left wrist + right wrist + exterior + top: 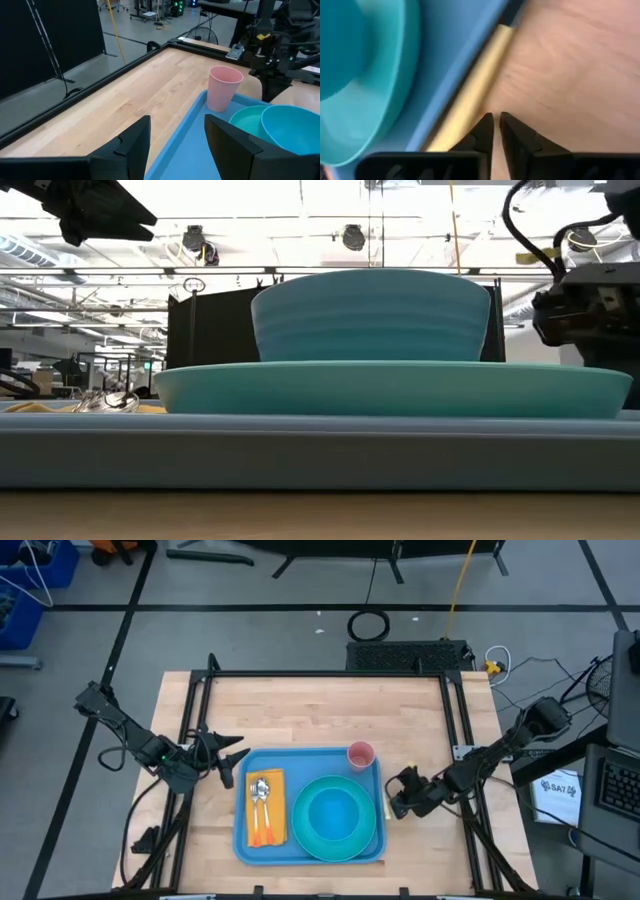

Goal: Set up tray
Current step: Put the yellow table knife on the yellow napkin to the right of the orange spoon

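Observation:
The blue tray (303, 762) lies on the wooden table. It carries an orange napkin (268, 832) with a fork and a spoon, a turquoise plate (303, 830) with a bowl (335, 812) on it, and a pink cup (361, 754) upright at its far right corner. A pale yellow stick (475, 85) lies on the table along the tray's right rim (465, 50). My right gripper (496, 125) is shut, low beside this stick. My left gripper (175, 145) is open and empty, raised above the tray's far left corner (195, 125). My right gripper's shut fingers (482, 127) point down and stand right beside the yellow stick, on the side away from the tray. I cannot tell whether a finger touches the stick. The stick lies flat on the table against the tray's rim.
Bare wood lies beyond the tray toward the far edge (320, 705) and to the right of the stick (570, 75). A black frame (455, 720) runs along the table's edges. The cup also shows in the left wrist view (222, 87).

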